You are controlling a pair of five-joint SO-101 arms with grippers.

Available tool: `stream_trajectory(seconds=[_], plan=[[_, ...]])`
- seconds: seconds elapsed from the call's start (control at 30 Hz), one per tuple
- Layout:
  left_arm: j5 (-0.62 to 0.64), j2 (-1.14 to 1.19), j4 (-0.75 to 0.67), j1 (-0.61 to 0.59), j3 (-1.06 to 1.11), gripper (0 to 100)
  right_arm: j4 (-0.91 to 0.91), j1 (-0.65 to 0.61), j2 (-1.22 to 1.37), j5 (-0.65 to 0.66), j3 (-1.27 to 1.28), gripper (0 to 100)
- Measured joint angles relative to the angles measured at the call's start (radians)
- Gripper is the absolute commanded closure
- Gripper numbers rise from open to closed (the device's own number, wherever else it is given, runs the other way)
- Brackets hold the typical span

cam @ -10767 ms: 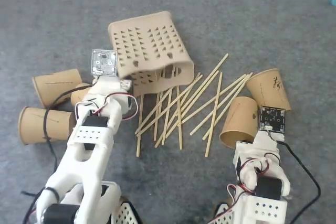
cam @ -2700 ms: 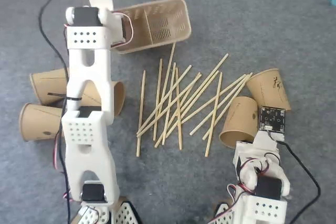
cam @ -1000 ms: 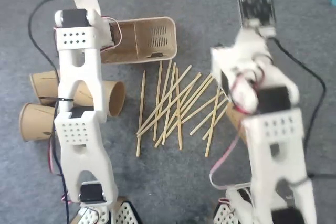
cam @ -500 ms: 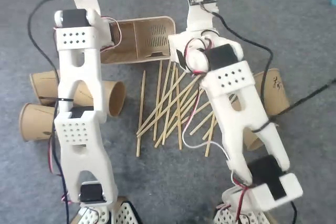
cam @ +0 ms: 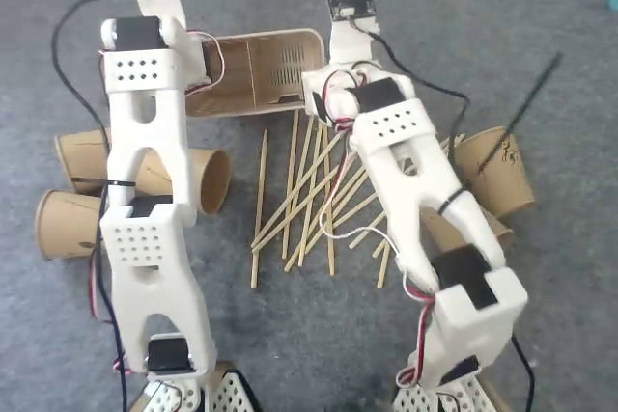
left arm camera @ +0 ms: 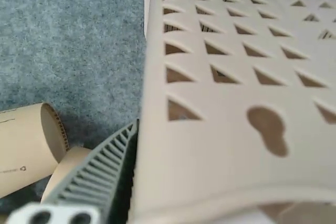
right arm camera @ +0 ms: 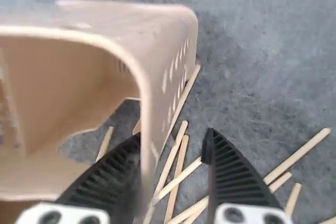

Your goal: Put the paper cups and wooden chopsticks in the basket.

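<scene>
Now left end effector [left arm camera: 134, 145] tight on basket [cam: 290, 65], right end effector [right arm camera: 172, 136] open astride its wall.

The high camera looks steeply down over the table [cam: 541, 45] from the near side. Both wrist cameras sit close on the basket [cam: 290, 69], left at its wall, right at its rim.
</scene>
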Motion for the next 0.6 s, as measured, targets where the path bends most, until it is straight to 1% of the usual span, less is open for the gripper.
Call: stream_trajectory(seconds=[0.03, 0.1, 0.17, 0.27, 0.4, 0.6], plan=[[0.000, 0.000, 0.000, 0.000, 0.000, 99, -0.002, 0.000, 0.008, 0.000, -0.002, 97.5], [0.000, 0.000, 0.000, 0.000, 0.000, 99, 0.000, 0.000, 0.012, 0.000, -0.006, 99.6], [0.000, 0.000, 0.000, 0.000, 0.000, 99, 0.015, 0.008, 0.012, -0.002, -0.008, 99.1], [0.000, 0.000, 0.000, 0.002, 0.000, 99, 0.083, 0.009, 0.014, -0.002, -0.051, 99.1], [0.000, 0.000, 0.000, 0.003, -0.014, 99, 0.247, 0.009, 0.015, -0.002, -0.160, 99.1], [0.000, -0.005, 0.005, 0.005, -0.017, 99, 0.532, 0.009, 0.040, 0.012, -0.410, 99.1]])
